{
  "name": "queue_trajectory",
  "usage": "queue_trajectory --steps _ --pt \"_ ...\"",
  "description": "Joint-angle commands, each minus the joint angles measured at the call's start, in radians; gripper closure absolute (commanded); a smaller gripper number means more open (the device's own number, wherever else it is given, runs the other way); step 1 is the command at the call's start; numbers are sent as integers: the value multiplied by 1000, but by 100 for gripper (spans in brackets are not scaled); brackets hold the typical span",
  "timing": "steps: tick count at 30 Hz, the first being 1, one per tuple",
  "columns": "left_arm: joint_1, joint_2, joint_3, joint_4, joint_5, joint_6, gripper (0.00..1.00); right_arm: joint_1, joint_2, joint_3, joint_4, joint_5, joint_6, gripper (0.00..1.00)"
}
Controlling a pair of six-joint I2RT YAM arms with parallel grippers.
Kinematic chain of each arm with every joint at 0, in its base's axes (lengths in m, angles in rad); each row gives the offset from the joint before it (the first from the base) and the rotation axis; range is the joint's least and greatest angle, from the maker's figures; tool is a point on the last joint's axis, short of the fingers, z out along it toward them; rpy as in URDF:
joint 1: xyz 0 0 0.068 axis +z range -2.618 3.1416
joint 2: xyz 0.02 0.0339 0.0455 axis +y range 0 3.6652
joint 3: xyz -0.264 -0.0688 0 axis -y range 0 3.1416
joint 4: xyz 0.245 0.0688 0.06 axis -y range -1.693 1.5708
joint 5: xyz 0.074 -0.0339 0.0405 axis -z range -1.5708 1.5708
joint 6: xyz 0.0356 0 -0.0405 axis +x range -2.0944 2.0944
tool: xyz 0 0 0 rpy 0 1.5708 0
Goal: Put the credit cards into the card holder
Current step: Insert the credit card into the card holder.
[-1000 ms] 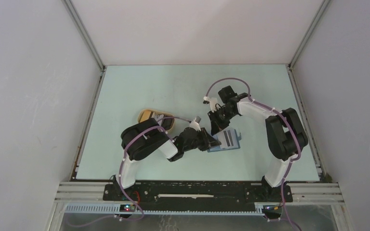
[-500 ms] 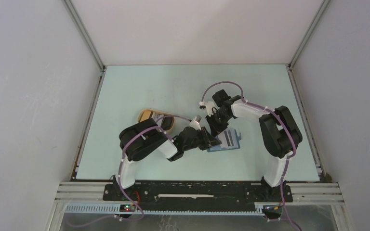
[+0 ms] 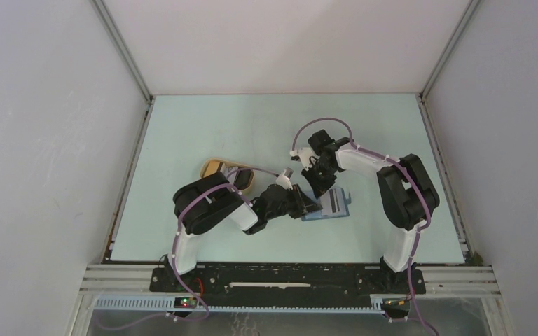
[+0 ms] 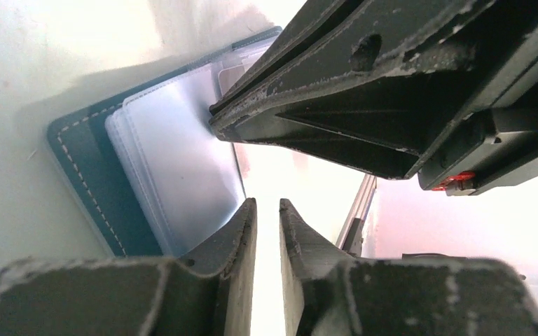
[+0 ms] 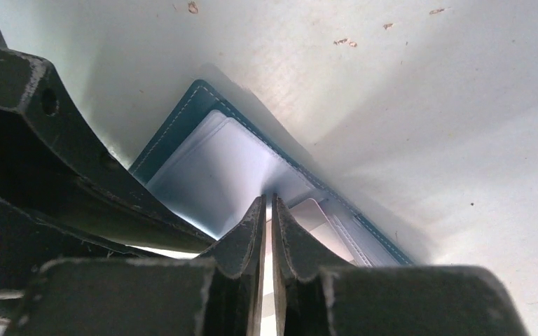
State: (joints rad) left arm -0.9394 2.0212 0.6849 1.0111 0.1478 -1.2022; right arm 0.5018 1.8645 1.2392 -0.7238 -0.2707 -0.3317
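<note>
Pale green table [image 3: 203, 119] enclosed by grey walls [image 3: 49, 140]

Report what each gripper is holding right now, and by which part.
Cannot be told. The left gripper and right gripper are both nearly shut, tips at the clear plastic sleeves of the open teal fold-over card holder; no card shows between either.
</note>
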Motion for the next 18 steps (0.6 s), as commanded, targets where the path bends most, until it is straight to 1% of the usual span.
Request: queue_trajectory --steps 1,10,15,18 --pt "6 -44 33 23 23 39 77 2 -25 40 -46 54 -62 86" --pt "10 -50 33 23 30 47 76 -23 -44 45 -74 40 -87 85" --pt "24 -56 23 21 35 54 78 -49 -61 47 -94 -18 -108 85" --pt "31 -65 25 -2 36 71 79 -69 -80 47 -111 -90 -126 84"
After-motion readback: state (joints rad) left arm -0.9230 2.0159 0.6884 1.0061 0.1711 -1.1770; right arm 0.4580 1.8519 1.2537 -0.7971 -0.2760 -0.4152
